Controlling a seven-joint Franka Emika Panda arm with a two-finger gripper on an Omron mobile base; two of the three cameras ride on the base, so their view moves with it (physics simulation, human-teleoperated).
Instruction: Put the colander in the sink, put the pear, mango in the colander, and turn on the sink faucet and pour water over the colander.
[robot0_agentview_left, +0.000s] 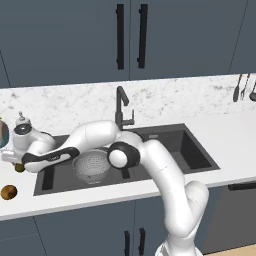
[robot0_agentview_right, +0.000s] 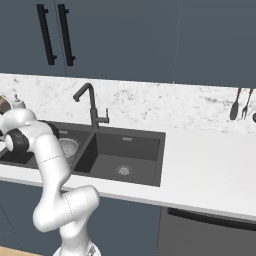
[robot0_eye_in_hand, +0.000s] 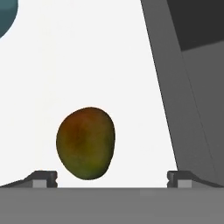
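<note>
The silvery colander (robot0_agentview_left: 91, 167) (robot0_agentview_right: 68, 147) sits in the left basin of the dark sink (robot0_agentview_left: 192, 150) (robot0_agentview_right: 127, 155). No water runs from the tall faucet (robot0_agentview_left: 121, 107) (robot0_agentview_right: 91, 107) behind the divider. A green-red mango (robot0_eye_in_hand: 85, 143) (robot0_agentview_left: 20, 168) lies on the white counter left of the sink. My gripper (robot0_eye_in_hand: 112, 178) (robot0_agentview_left: 16, 163) hangs open just above it. In the hand view the mango lies between the two fingertips (robot0_eye_in_hand: 43, 178), nearer the left one, touched by neither. A golden-brown pear (robot0_agentview_left: 8, 192) rests near the counter's front edge.
A teal round object (robot0_agentview_left: 2, 132) (robot0_eye_in_hand: 6, 17) stands at the far left of the counter. The sink's rim (robot0_eye_in_hand: 175, 87) runs close on the right of the hand view. Utensils (robot0_agentview_left: 240, 87) (robot0_agentview_right: 240, 104) hang on the marble wall at the right.
</note>
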